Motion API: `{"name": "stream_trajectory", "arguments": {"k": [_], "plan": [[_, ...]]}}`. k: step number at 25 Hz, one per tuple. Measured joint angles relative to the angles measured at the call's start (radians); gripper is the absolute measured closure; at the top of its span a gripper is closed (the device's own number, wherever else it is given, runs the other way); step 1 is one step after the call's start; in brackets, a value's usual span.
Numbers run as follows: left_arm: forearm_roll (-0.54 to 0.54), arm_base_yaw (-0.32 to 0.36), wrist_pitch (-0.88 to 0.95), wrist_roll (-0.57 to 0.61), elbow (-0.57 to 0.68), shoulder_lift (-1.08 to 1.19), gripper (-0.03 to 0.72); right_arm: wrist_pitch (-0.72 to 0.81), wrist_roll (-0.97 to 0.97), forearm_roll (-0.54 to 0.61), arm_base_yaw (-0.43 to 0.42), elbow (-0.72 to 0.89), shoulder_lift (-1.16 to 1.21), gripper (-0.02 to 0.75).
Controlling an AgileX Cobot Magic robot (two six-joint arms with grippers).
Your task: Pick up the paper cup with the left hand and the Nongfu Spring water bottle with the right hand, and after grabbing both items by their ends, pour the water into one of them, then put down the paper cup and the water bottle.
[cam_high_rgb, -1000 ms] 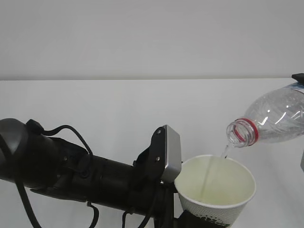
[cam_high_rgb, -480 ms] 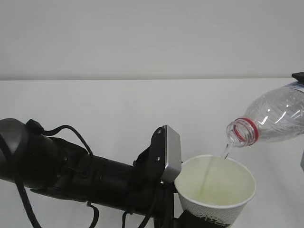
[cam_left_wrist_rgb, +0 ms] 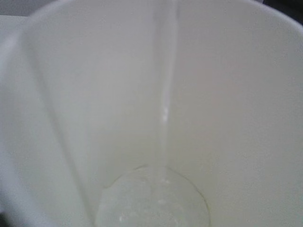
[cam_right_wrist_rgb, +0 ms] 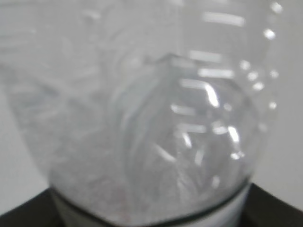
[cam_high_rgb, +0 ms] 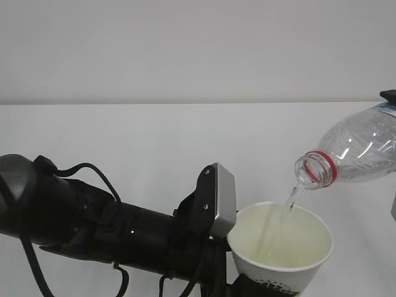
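Nearest us, at the lower edge of the exterior view:

1. Left hand, closed round the base of the paper cup. We see only a dark edge of the claw beneath the cup; its fingers are cropped out. The cup stands upright just past the grey wrist block.

2. Water, a shallow pool in the cup's bottom, with a thin stream falling inside the far rim.

3. Nongfu Spring water bottle, above and right of the left claw, tilted with its mouth over the cup.

4. Right hand, gripping the bottle's rear end; we see only a dark band of it above the bottle's body.

Risks, in our judgement: the stream lands close to the rim, so a small drift of either arm could spill water. A steeper tilt could cause a surge and splash. A growing load may tip the low-held cup.
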Motion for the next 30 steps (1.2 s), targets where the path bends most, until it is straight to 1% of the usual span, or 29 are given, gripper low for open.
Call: {"name": "stream_trajectory", "arguments": {"k": [30], "plan": [[0.000,0.000,0.002,0.000,0.000,0.000,0.185,-0.004,-0.012,-0.001,0.000,0.000,0.000,0.304]]}}
